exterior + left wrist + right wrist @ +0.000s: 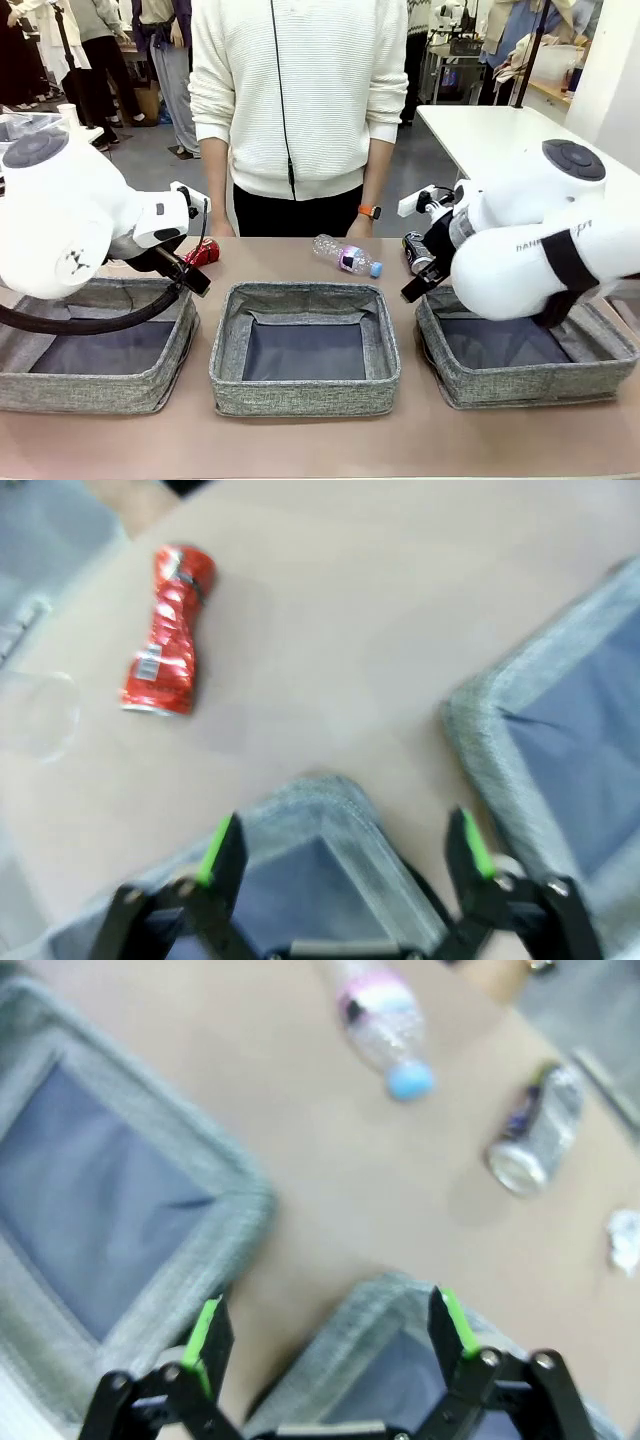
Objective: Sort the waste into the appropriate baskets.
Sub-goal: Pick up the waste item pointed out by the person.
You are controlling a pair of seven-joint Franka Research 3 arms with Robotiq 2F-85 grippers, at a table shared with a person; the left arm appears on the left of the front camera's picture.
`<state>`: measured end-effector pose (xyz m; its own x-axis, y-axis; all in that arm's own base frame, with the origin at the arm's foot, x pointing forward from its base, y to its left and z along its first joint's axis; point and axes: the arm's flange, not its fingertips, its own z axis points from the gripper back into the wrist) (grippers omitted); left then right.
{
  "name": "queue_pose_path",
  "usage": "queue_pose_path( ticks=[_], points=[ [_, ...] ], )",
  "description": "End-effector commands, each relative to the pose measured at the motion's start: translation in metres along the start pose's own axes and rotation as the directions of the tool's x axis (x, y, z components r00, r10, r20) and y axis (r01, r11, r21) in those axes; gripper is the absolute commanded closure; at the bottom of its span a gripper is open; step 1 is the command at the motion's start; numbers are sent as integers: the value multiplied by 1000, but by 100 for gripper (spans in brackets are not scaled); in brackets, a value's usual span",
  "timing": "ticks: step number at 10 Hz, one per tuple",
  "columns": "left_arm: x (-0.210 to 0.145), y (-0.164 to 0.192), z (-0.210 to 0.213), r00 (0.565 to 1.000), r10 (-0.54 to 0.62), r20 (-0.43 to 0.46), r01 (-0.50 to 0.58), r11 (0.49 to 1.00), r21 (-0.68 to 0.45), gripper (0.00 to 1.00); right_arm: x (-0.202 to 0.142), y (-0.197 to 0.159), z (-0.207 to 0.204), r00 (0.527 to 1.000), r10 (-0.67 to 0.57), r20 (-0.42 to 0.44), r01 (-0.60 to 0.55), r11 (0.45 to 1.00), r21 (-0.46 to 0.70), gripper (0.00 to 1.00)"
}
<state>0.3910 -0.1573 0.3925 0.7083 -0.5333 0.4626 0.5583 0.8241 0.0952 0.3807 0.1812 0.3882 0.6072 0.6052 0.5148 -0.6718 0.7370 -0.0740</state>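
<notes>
- Front view: left basket, middle basket and right basket all look empty, so I judge nothing sorted yet.
- Bottle lies just beyond the middle basket, red can beyond-left of it, dark can beyond-right.
- My left gripper and right gripper stand wide open, holding nothing.

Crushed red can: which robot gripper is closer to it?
Left. The left gripper hovers near the crushed red can; the right gripper hangs over the right basket, far off.
</notes>
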Motion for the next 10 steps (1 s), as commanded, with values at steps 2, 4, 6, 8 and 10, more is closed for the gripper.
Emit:
queue_pose_path(
  ticks=[2,4,6,8,10],
  points=[
    [-2,-63,159,983,-123,139,128,992,-25,0,-46,-20,171,956,133,263,-170,977,126,0],
    [-36,-83,204,963,-178,204,173,984,41,0,-80,-29,214,930,133,343,-167,983,73,0],
    [3,-85,205,967,-180,182,179,984,24,0,-6,-39,215,937,126,325,-157,985,72,0],
    [3,-85,205,967,-180,182,179,984,24,0,-6,-39,215,937,126,325,-157,985,72,0],
    [-5,-78,238,978,-66,196,112,966,-235,0,-33,-57,243,942,144,305,-207,960,187,0]
  ],
)
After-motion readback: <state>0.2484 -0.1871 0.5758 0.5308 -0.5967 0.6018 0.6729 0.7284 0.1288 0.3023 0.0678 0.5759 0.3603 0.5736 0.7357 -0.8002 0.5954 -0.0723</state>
